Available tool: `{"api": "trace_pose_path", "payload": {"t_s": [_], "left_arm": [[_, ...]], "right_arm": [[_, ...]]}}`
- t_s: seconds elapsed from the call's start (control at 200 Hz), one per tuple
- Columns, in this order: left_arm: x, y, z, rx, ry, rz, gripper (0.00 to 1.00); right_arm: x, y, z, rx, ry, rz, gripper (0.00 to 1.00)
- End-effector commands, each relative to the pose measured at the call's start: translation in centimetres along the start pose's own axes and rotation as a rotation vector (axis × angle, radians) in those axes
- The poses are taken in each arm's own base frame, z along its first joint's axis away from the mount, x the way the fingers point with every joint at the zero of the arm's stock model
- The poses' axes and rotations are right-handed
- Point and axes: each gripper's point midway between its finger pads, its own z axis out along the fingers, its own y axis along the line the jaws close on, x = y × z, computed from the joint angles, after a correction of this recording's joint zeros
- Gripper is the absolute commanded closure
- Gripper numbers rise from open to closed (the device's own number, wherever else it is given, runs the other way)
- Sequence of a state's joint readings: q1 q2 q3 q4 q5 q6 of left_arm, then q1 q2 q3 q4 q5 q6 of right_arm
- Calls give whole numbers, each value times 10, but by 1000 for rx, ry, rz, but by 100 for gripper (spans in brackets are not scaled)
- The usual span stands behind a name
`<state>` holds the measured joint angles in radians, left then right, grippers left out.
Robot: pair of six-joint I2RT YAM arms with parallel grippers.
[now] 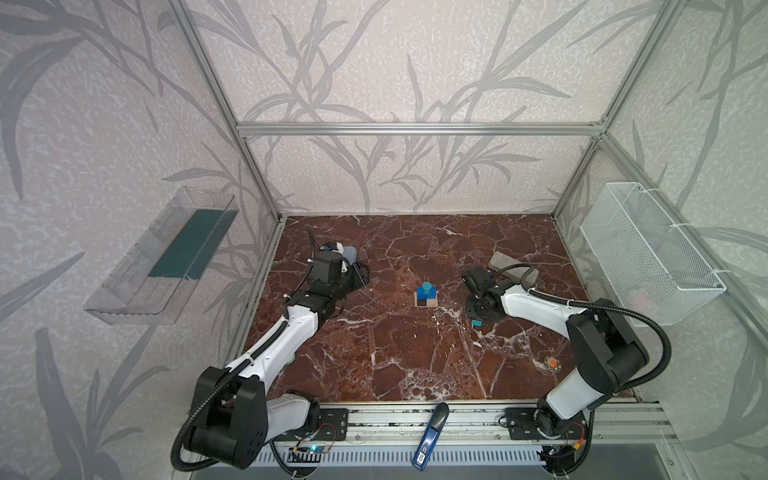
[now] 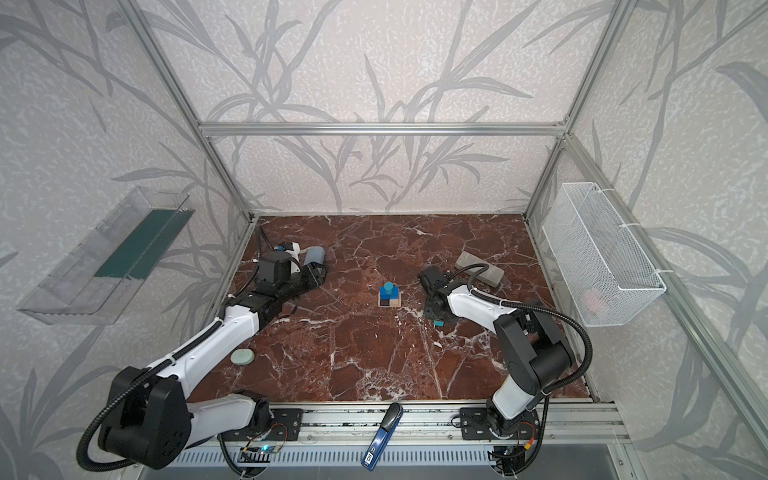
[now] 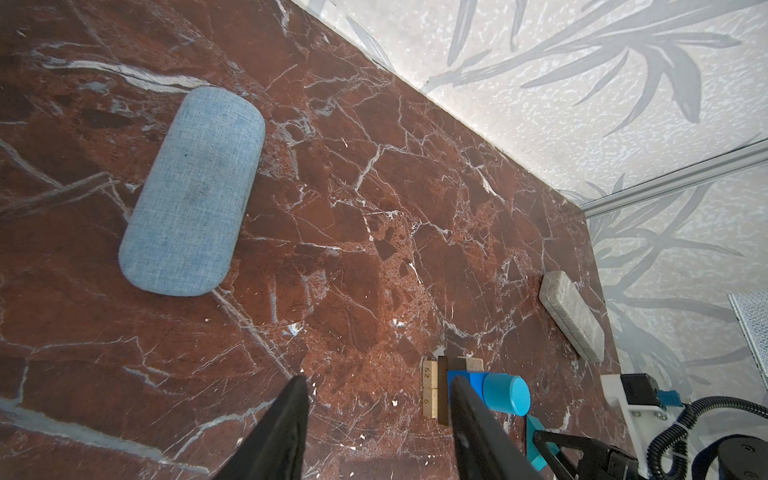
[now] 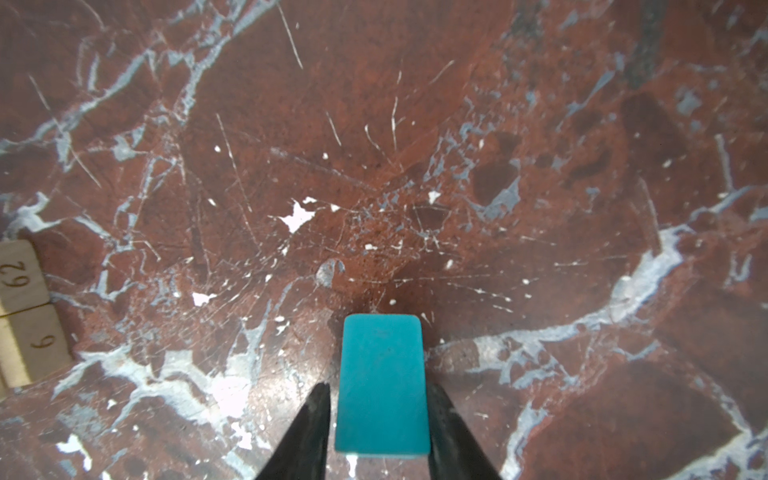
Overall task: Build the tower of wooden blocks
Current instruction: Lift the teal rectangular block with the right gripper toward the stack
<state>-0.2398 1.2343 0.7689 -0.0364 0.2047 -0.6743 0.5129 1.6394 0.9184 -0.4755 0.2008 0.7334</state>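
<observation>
In both top views the tower [image 1: 426, 296] [image 2: 390, 296] stands mid-table: pale and dark brown bars, blue cubes, and a blue cylinder [image 3: 507, 394] on top. To its right a teal block [image 1: 476, 323] [image 4: 381, 382] lies flat on the table. My right gripper [image 4: 378, 388] points down over it, with one finger on each side. One finger touches the block and a thin gap shows at the other, so the gripper is open. My left gripper [image 3: 378, 395] [image 1: 359, 276] hovers open and empty at the left. The tower stands well to its right.
A grey-blue fabric case [image 3: 193, 191] [image 1: 350, 252] lies at the back left beside my left arm. A grey stone-like brick [image 1: 513, 266] [image 3: 573, 316] sits behind my right wrist. A pale green disc [image 2: 243, 356] lies by my left forearm. A wire basket [image 1: 648, 253] hangs on the right wall.
</observation>
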Motion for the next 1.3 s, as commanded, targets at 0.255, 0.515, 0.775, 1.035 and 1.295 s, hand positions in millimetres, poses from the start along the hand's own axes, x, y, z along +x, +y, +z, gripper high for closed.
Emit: {"api": "trace_pose_path", "payload": {"t_s": [0.255, 0.515, 0.775, 1.035, 1.295], "left_arm": [[-2, 2, -3, 5, -11, -9, 46], [-1, 3, -3, 3, -11, -10, 46], [-2, 3, -5, 5, -16, -11, 46], [-4, 2, -10, 8, -25, -4, 46], [-8, 2, -20, 14, -52, -2, 46]], "right_arm": [[3, -2, 4, 19, 11, -1, 64], [3, -2, 1, 17, 9, -5, 75], [-14, 12, -30, -33, -1, -171, 78], [-48, 56, -78, -203, -59, -426, 77], [-83, 87, -116, -276, -149, -638, 78]]}}
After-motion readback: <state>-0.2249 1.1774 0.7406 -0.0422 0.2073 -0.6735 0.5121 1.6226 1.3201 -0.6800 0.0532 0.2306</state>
